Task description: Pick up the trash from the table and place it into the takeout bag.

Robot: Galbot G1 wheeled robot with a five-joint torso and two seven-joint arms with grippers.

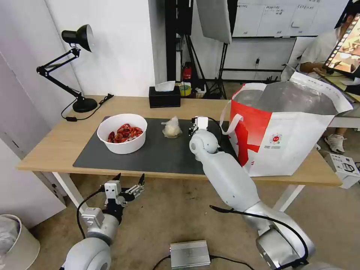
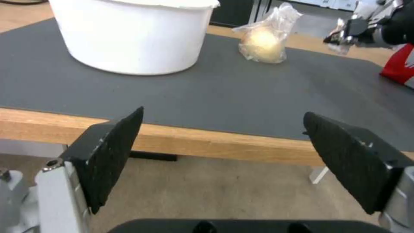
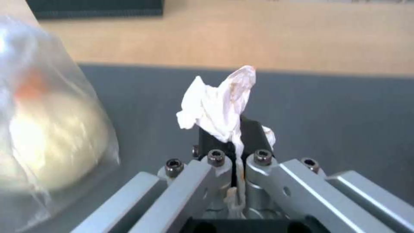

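Right wrist view: the right gripper (image 3: pixel 235 142) is clamped on a crumpled white tissue (image 3: pixel 220 103) above the dark grey mat (image 3: pixel 336 106), just beside the knotted clear bag (image 3: pixel 47 129). Head view: the bowl of red shells (image 1: pixel 122 133) sits near the mat's left edge; the takeout bag (image 1: pixel 285 131) stands at the table's (image 1: pixel 56 146) right end. The left gripper (image 1: pixel 129 183) hangs in front of the front edge, jaws wide apart and holding nothing.

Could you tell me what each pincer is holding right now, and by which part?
The right pincer is shut on the crumpled white tissue, pinching its lower end, above the dark grey mat. The left pincer is open, holding nothing, in front of the table edge.
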